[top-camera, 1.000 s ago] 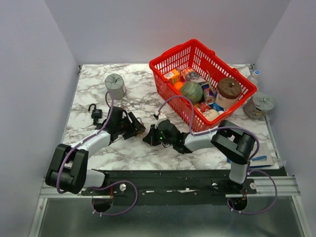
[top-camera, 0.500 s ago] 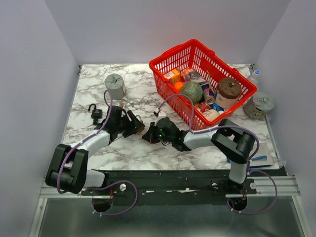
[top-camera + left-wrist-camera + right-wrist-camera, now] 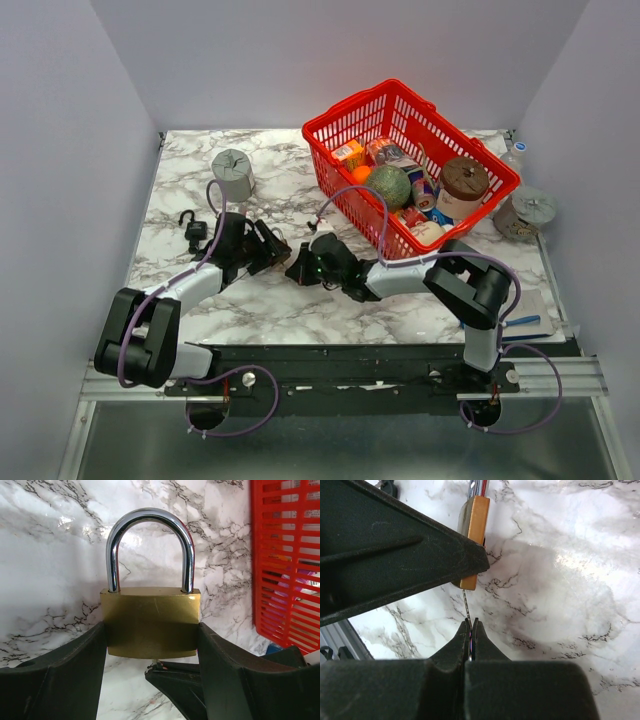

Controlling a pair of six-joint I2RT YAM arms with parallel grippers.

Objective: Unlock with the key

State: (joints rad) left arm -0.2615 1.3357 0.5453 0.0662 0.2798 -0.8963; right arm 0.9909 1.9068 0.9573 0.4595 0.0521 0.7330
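My left gripper (image 3: 150,636) is shut on a brass padlock (image 3: 150,622), one finger against each side of its body. Both legs of the steel shackle (image 3: 150,516) sit in the body. My right gripper (image 3: 471,623) is shut on the key (image 3: 466,606); only the thin silver blade shows, its head hidden between the fingers. The blade tip reaches the padlock's (image 3: 474,535) underside; how far it enters I cannot tell. In the top view the left gripper (image 3: 270,250) and right gripper (image 3: 299,268) meet low over the marble table (image 3: 290,180).
A small black padlock (image 3: 194,229) lies left of the left arm. A grey cylinder (image 3: 233,173) stands at the back left. A red basket (image 3: 345,112) full of groceries sits at the right, with a jar (image 3: 527,212) beyond it.
Both grippers have shifted together a little away from the bases, keeping their grips on the padlock and the key.
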